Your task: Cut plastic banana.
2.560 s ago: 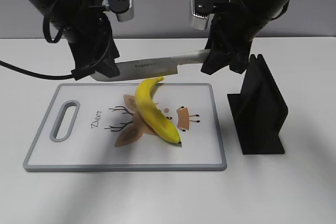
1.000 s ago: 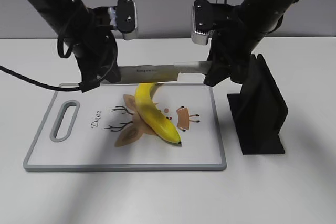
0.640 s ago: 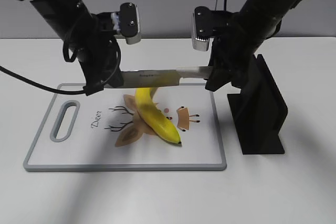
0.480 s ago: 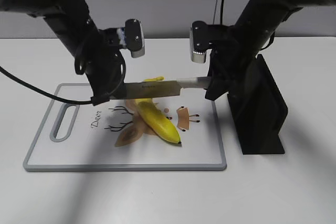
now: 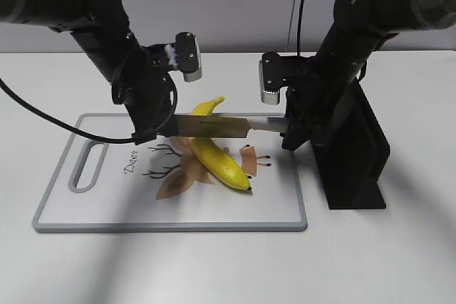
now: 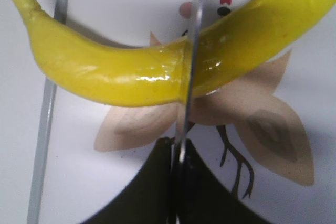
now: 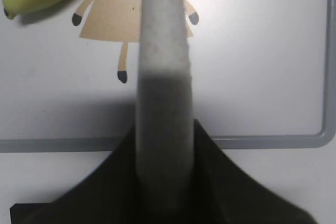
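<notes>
The left end effector (image 5: 158, 124) is closed on the tip end of the knife (image 5: 214, 127). The right end effector (image 5: 291, 124) is closed on the handle end of the same knife. So both arms hold one knife, flat and level, across the cutting board (image 5: 107, 204).

The knife is pressing down on the banana (image 5: 217, 158). In the left wrist view the thin blade (image 6: 191, 51) sits in a dent across the middle of the banana (image 6: 131, 66), and the yellow skin bulges a bit on each side. The banana lies on the board, over the deer drawing (image 5: 178, 176), with its yellow stem end pointing away and lifted up a little. Its dark tip points toward the camera.

I think the cut is under way but not finished, since the banana looks like one piece. Next, both arms need to push down together, at the same speed, so the knife stays level. If one side pushes harder, the banana could roll or slide away. A black stand (image 5: 353, 151) sits on the worktop (image 5: 392, 261) just beside the right arm.
</notes>
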`<state>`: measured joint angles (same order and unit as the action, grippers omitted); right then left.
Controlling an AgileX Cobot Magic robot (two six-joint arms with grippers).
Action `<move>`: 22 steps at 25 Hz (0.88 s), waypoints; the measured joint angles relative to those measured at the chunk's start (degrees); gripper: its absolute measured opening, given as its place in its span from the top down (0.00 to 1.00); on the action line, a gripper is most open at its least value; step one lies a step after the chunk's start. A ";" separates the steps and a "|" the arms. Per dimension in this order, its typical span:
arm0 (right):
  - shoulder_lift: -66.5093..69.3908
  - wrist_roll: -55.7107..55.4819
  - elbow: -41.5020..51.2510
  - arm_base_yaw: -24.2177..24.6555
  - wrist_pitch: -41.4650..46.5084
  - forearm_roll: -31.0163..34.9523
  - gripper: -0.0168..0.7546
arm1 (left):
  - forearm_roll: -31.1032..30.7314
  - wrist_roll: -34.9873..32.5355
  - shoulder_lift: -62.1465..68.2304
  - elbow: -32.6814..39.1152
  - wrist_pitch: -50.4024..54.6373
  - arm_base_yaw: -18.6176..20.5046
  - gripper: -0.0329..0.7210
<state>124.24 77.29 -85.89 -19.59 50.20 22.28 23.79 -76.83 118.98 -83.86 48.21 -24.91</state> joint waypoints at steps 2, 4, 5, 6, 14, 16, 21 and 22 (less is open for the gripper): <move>0.00 0.00 0.00 0.00 0.06 0.00 0.74 | 0.00 0.00 -0.13 0.00 0.00 0.00 0.96; -0.32 0.00 0.00 0.00 0.11 0.05 0.74 | 0.00 0.00 -0.58 0.07 -0.06 0.00 0.96; -0.70 0.00 0.00 0.00 0.11 0.11 0.74 | -0.18 0.00 -0.77 0.13 -0.11 0.00 0.96; -1.06 0.00 0.00 0.00 0.06 0.15 0.74 | -0.42 0.00 -1.10 0.28 -0.12 0.00 0.96; -7.51 0.00 -0.19 -0.10 3.12 0.46 0.74 | -0.82 0.22 -7.18 1.03 2.28 -0.16 0.96; -8.96 0.00 -0.29 -0.18 3.60 0.60 0.74 | -0.99 0.25 -9.06 1.03 2.81 -0.23 0.96; -12.54 0.00 -0.47 -0.17 5.49 0.60 0.74 | 2.05 0.63 -12.58 1.13 3.36 -0.28 0.89; -13.20 -0.05 -0.47 -0.17 5.76 0.60 0.74 | 3.25 0.73 -13.17 1.13 3.36 -0.28 0.85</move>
<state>111.04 77.24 -86.35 -19.75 55.96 22.88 27.04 -76.10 105.81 -82.73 51.57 -25.19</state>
